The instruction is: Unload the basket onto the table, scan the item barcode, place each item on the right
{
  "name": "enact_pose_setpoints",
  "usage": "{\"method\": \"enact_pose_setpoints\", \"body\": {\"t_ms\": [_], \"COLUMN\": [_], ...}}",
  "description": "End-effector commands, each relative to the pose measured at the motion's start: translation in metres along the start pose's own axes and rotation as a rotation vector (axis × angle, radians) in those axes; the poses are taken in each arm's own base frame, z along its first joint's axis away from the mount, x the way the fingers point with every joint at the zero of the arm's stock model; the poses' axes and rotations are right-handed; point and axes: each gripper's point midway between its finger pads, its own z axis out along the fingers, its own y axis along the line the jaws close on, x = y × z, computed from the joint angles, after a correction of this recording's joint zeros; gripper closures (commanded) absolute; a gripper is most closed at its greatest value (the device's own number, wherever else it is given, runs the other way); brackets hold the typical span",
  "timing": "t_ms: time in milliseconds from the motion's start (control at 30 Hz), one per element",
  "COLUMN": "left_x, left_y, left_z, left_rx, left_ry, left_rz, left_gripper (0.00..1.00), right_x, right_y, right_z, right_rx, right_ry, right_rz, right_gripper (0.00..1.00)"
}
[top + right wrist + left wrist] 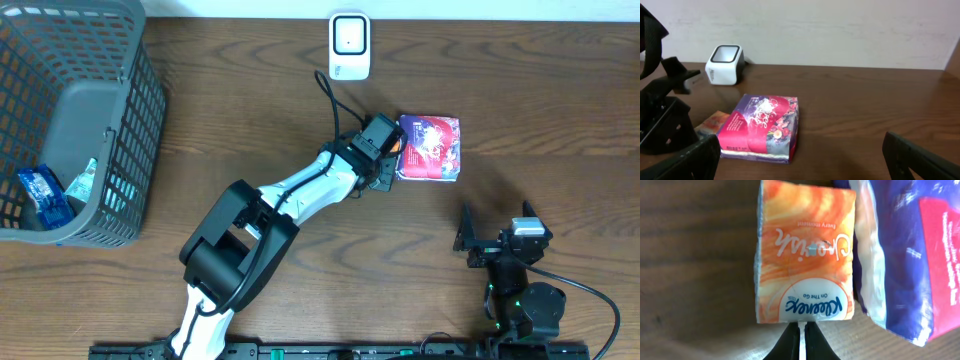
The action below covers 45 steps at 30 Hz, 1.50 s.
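Pickup, seemingly: shut left fingers point(792, 342) touch the tissue pack point(807, 255) ahead. Right fingers point(920, 160) gape empty. Next needs a firm grip.

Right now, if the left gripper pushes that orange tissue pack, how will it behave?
Probably light and squashy: the orange tissue pack is a soft film-wrapped pocket pack. Its glossy wrap may slip on the table. Lying flat beside the purple pack, it should not roll.
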Motion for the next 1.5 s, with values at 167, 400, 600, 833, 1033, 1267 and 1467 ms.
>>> {"method": "enact_pose_setpoints", "body": {"t_ms": [167, 400, 600, 833, 1033, 1267, 1467], "left_x": [0.002, 0.002, 0.006, 0.005, -0.012, -0.054, -0.083], "left_y": [0.010, 0.005, -0.008, -0.019, -0.028, -0.042, 0.037], "left_z": [0.009, 0.012, 0.017, 0.017, -0.005, -0.088, -0.189], "left_rx": [-0.015, 0.012, 0.070, 0.105, 0.130, 0.168, -0.174], "left_ry": [0.009, 0.008, 0.022, 0.015, -0.037, -0.208, -0.378], "left_rz": [0.043, -0.021, -0.035, -0.018, -0.013, 0.111, 0.119], "left_gripper": [0.92, 0.92, 0.92, 0.92, 0.92, 0.91, 0.75], "right_x": [0.001, 0.001, 0.001, 0.001, 0.001, 0.001, 0.001], "right_y": [-0.001, -0.001, -0.001, -0.001, -0.001, -0.001, -0.001], "right_z": [0.000, 0.000, 0.000, 0.000, 0.000, 0.000, 0.000], "right_rx": [0.003, 0.003, 0.003, 0.003, 0.003, 0.003, 0.003], "right_ry": [0.000, 0.000, 0.000, 0.000, 0.000, 0.000, 0.000], "right_rz": [0.014, 0.014, 0.014, 0.015, 0.015, 0.015, 0.015], "right_gripper": [0.01, 0.01, 0.01, 0.01, 0.01, 0.01, 0.01]}}
